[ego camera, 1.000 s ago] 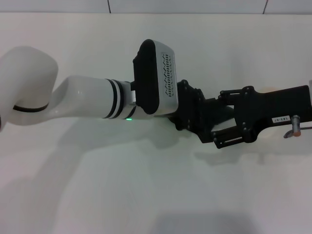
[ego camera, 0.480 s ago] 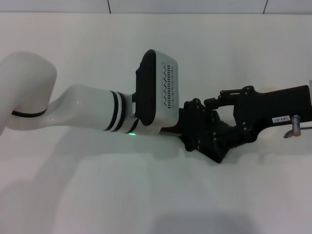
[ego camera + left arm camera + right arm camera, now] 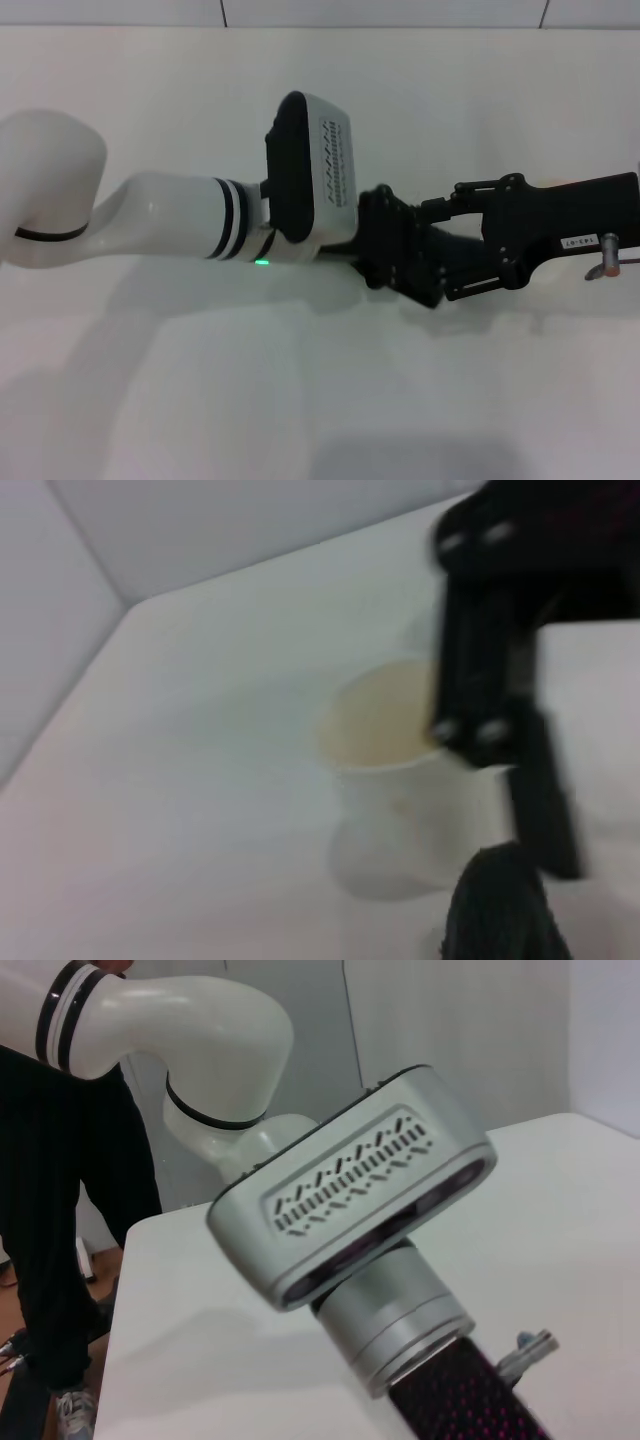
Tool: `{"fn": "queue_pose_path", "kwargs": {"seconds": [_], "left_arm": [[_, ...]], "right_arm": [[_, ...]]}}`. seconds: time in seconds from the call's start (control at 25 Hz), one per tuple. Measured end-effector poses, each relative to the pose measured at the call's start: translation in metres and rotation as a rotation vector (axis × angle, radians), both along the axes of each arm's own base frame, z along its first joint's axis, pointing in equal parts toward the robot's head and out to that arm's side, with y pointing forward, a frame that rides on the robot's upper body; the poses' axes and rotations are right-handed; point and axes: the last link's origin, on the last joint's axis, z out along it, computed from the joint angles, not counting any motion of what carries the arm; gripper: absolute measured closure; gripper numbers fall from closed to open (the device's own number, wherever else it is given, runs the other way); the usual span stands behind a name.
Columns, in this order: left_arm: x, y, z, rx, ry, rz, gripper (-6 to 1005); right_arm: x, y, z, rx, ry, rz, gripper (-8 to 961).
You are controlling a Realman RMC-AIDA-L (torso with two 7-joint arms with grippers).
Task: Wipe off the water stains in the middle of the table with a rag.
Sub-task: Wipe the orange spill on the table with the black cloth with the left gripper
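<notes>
My left arm reaches in from the left across the white table (image 3: 300, 400). Its gripper (image 3: 405, 258) hangs low over the table's middle, black against black. I cannot tell the black rag apart from it; a dark rounded shape (image 3: 500, 910) in the left wrist view may be the rag or a finger. My right gripper (image 3: 462, 240) comes in from the right, its fingers (image 3: 480, 188) spread apart on either side of the left gripper's tip. It also shows in the left wrist view (image 3: 495, 670). The water stains are hidden.
A cream paper cup (image 3: 385, 780) with tan liquid stands on the table just behind the right gripper; the head view shows only a bit of its rim. The left arm's wrist camera box (image 3: 350, 1185) fills the right wrist view. A person in black (image 3: 60, 1210) stands beyond the table's edge.
My left gripper swung toward the table's front and right half a second ago, then drew back left and away. The right arm has stayed still.
</notes>
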Motion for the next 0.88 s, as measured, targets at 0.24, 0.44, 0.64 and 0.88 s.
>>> {"fn": "queue_pose_path", "kwargs": {"seconds": [0.24, 0.44, 0.64, 0.88], "left_arm": [[-0.013, 0.013, 0.019, 0.074, -0.054, 0.114, 848], [-0.032, 0.015, 0.039, 0.134, -0.083, 0.187, 847], [-0.047, 0.012, 0.063, 0.18, -0.134, 0.253, 846], [-0.059, 0.004, 0.086, 0.138, -0.221, 0.349, 845]], "right_arm": [[0.0, 0.0, 0.001, -0.001, 0.0, 0.0, 114], [0.0, 0.0, 0.001, 0.003, 0.0, -0.001, 115], [0.0, 0.001, 0.001, 0.007, 0.0, -0.001, 115], [-0.001, 0.001, 0.0, 0.008, 0.001, 0.0, 115]]}}
